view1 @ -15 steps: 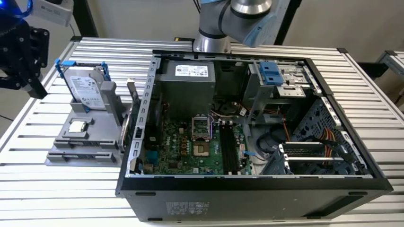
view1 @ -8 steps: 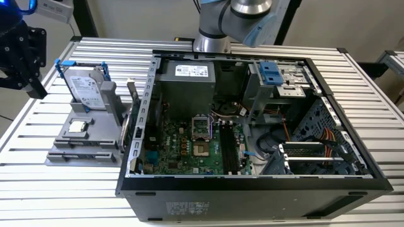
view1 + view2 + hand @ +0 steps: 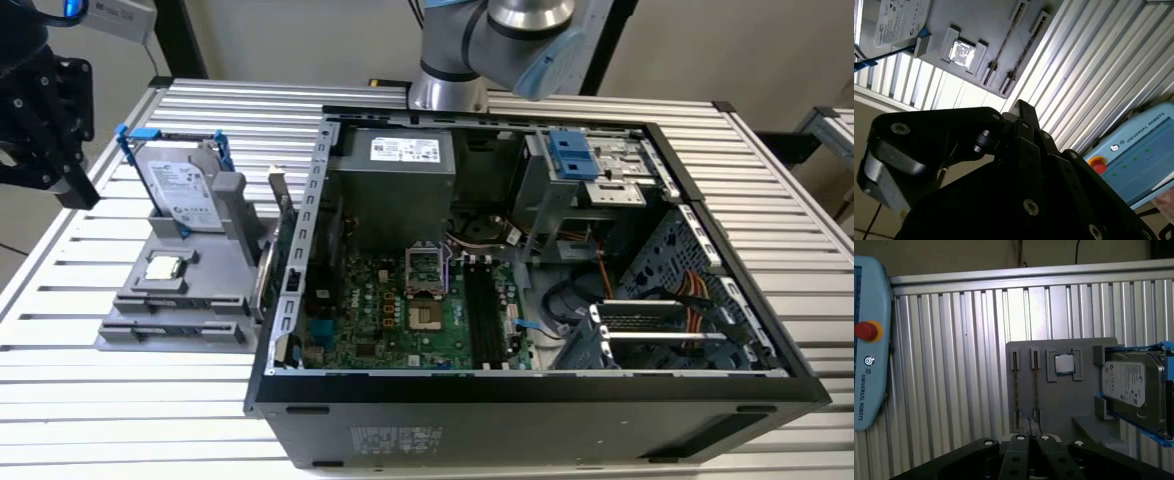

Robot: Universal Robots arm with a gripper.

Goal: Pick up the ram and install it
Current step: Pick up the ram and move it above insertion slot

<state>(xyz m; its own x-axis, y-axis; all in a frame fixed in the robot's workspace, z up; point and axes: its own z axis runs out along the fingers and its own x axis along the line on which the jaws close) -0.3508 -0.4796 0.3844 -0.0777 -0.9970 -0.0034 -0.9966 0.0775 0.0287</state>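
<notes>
- The ram (image 3: 1015, 387) appears edge-on as a thin dark strip. It stands in one slot of the gray fixture (image 3: 1054, 405).
- A second strip (image 3: 1035, 387) stands in the neighbouring slot, parallel to the first, with a narrow gap between them.
- The end effector (image 3: 1032, 439) has its fingers drawn together with nothing between them. It is held off the fixture, tips toward one end of the two slots.
- A square processor chip (image 3: 1064, 364) lies just beside the slots. Beyond it, a hard drive (image 3: 1134, 385) in a blue frame takes up the fixture's far end.
- A broad bare stretch of ribbed tabletop (image 3: 954, 365) runs between the fixture's slot-side edge and the teach pendant (image 3: 869, 340).
- In the exterior view, the fixture sits just beside the open computer case (image 3: 534, 400), on the exterior view's left.
- The motherboard's long black slots (image 3: 487, 320) lie inside the case. The case wall stands between them and the ram.
</notes>
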